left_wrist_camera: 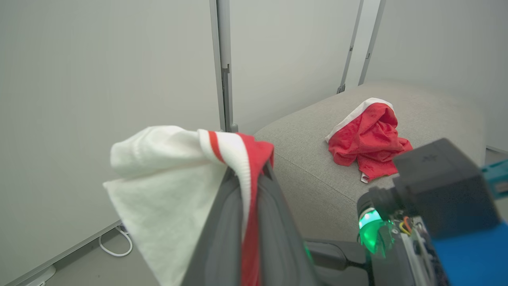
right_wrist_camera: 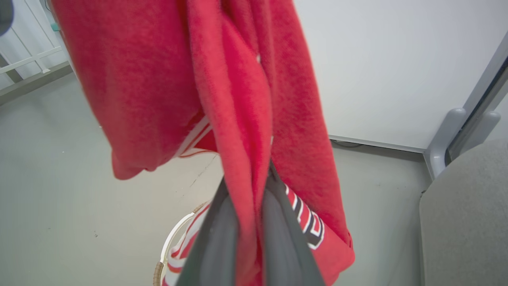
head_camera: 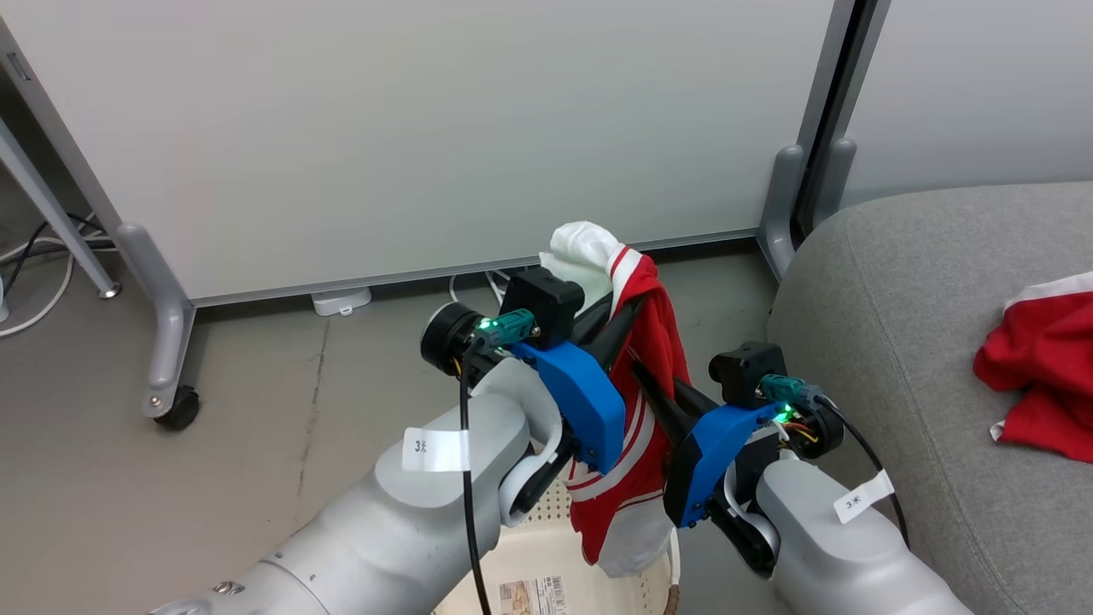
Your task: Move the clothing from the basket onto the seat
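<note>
L hand (head_camera: 630, 306), R hand (head_camera: 642, 373) tight on garment (head_camera: 659, 342) over basket (head_camera: 546, 559), hem maybe inside; 2nd garment (head_camera: 1042, 367) on seat (head_camera: 888, 342)

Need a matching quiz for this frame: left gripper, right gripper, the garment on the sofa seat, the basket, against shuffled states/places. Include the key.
Column 1
1 left gripper
2 right gripper
3 crumpled garment
4 basket

Column 2
A lies on the grey seat
B shut on a red fold of the hanging garment
C under the hanging garment
D shut on the hanging garment's white, red-striped trim

Pairs: 1-D, 2-B, 3-A, 4-C
</note>
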